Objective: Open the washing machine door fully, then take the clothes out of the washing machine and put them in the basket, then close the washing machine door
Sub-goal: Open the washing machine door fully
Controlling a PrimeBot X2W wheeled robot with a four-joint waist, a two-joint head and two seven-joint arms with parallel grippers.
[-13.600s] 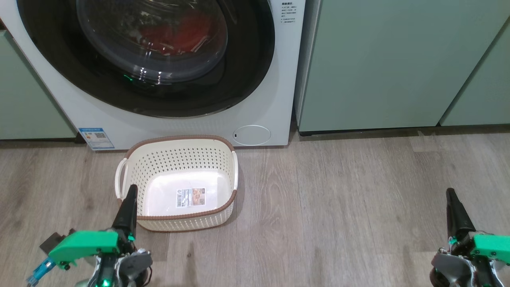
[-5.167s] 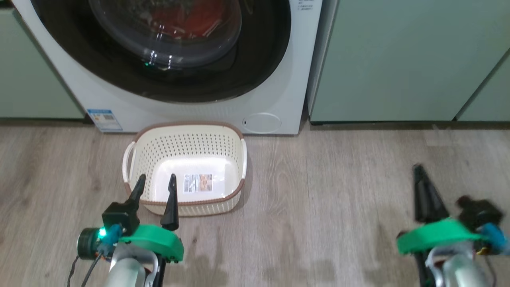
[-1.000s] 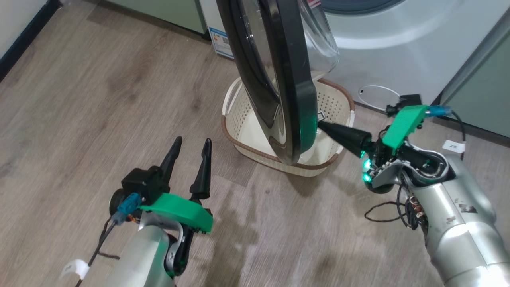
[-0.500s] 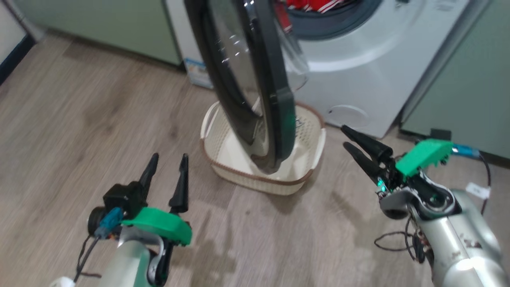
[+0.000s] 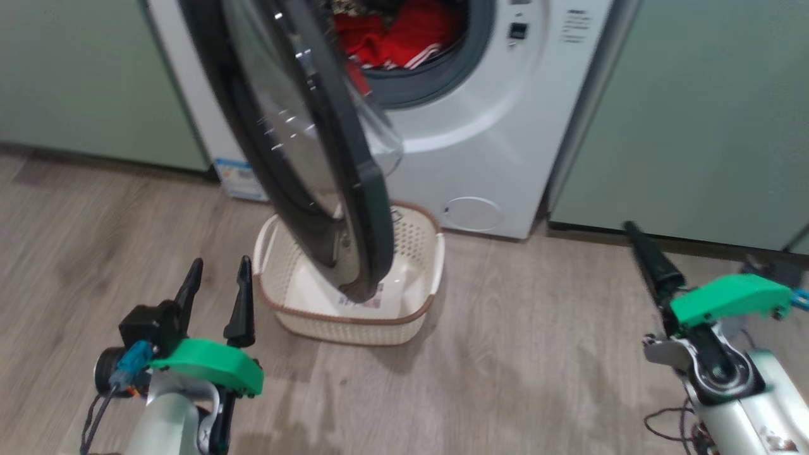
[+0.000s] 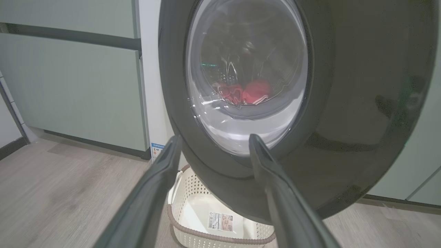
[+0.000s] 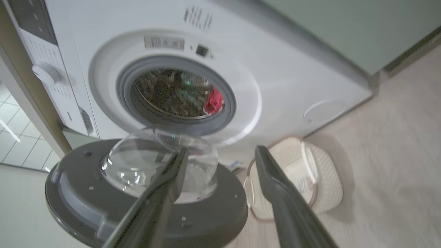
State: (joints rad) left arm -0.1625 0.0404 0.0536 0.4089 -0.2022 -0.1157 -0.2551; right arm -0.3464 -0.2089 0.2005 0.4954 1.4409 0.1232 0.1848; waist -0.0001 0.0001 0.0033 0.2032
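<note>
Washing machine door point(image 5: 303, 158) stood swung out from the washing machine point(image 5: 486, 139), roughly edge-on, upper centre-left of head view. Its lower rim hung over the basket point(image 5: 354, 330). Basket sat on the floor point(image 5: 537, 341) right in front of the machine, lower centre. Clothes point(image 5: 398, 31) lay in the drum, top centre. Left tool point(image 5: 221, 261) was at lower left, just beside the basket, fingers spread, holding nothing. Right tool point(image 7: 221, 148) was spread too, empty, at lower right of head view, well apart from the door.
</note>
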